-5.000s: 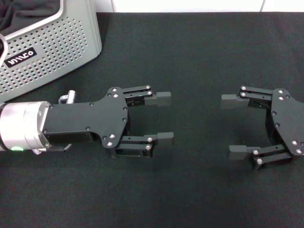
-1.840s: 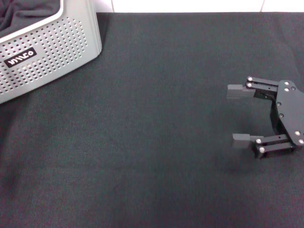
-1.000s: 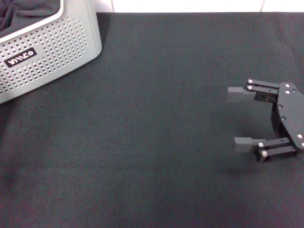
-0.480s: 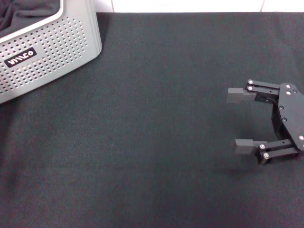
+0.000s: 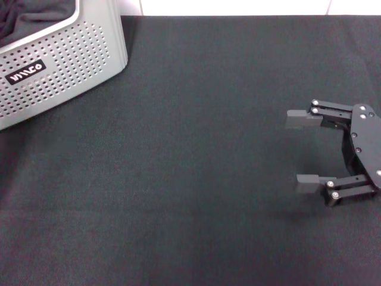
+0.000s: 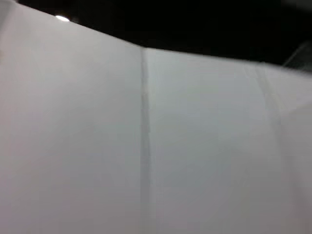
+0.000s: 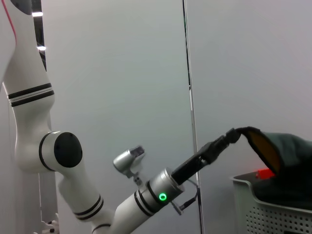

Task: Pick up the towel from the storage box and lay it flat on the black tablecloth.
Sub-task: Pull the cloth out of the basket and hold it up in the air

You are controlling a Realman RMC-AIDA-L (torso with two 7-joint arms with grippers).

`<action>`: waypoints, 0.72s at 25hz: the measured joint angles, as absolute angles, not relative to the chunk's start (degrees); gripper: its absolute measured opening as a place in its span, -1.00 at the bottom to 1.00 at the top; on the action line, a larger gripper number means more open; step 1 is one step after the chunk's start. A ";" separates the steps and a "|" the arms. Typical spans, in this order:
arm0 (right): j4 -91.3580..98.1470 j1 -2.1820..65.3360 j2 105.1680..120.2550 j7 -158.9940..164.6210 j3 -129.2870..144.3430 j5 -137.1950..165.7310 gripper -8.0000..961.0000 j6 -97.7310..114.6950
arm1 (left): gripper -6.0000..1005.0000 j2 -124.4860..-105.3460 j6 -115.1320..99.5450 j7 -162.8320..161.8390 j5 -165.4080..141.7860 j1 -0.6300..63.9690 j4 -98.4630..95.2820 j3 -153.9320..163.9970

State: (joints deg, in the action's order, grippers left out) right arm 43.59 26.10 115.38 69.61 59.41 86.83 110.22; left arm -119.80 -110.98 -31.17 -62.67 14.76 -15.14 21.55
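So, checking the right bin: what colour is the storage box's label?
Black with white lettering, on the light grey perforated storage box; clearest in the head view.

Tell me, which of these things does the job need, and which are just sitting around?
For the job: towel, storage box, black tablecloth, left tool holding the towel.
Just around: right tool, open above the tablecloth; white wall.

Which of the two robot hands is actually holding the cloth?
The left gripper: it is up above the storage box, gripping the towel by an edge. The right gripper is open and empty over the black tablecloth.
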 joint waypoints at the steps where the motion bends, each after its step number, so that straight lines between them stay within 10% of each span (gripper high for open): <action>1: 43.59 26.10 115.36 69.59 59.39 86.83 0.67 110.22 | -0.94 -119.75 -111.65 -35.58 -62.98 14.68 -17.66 23.30; 18: 43.59 25.89 115.50 69.28 57.92 86.98 0.65 109.61 | -0.94 -118.27 -116.80 -72.42 -44.03 13.29 -45.11 55.78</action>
State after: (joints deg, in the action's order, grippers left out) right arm 43.59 25.89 115.50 69.28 57.92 86.98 109.61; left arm -118.27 -116.80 -72.42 -44.03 13.29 -45.11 55.78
